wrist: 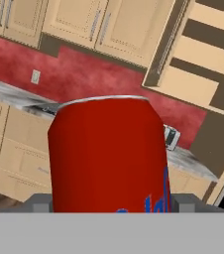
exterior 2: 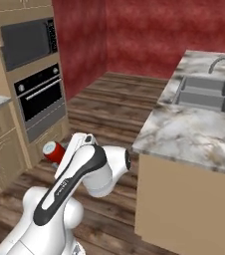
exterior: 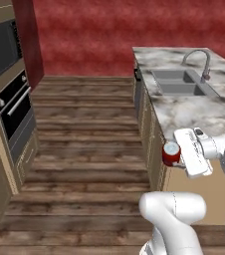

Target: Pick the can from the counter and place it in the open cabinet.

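Hand view has the red can point(wrist: 106, 156) clamped mid-body in the tool point(wrist: 109, 203), carried off the surface point(exterior: 194, 112) over the floor, and I'd guess it's light, thin-walled and slick, so that low side grip looks right.

Can point(exterior: 171, 154): small, red, cylindrical, silver top, blue lettering low on its side. It is held off the desk point(exterior: 194, 112), out past its near edge and above the wooden floor. Desk: white-grey veined marble with a grey double-basin sink. Cabinet point(wrist: 196, 54): light tan, door open, plain shelves inside.
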Controlling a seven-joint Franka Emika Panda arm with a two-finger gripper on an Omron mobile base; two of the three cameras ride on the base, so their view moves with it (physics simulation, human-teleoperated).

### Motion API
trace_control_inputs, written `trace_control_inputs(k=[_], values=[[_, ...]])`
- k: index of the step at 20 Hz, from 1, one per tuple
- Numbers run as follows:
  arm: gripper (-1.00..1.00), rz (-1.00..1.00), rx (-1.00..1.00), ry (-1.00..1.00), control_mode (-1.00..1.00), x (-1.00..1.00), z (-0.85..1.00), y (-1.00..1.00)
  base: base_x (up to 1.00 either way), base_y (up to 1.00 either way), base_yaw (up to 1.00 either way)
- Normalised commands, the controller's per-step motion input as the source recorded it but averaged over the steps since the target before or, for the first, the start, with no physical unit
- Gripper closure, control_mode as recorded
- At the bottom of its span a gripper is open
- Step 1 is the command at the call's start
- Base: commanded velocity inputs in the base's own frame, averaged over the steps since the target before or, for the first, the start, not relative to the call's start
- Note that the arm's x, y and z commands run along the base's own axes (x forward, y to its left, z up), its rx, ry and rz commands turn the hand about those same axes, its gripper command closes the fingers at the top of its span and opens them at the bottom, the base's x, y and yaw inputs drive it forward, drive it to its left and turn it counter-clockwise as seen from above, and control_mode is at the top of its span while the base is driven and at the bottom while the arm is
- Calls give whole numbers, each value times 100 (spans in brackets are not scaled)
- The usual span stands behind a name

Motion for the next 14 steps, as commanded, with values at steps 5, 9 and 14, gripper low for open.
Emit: trace_control_inputs(k=[5,9,14], values=[[100,0,0,0,100,0,0,0,0,46,25],[100,0,0,0,100,0,0,0,0,49,26],[100,0,0,0,100,0,0,0,0,48,27]])
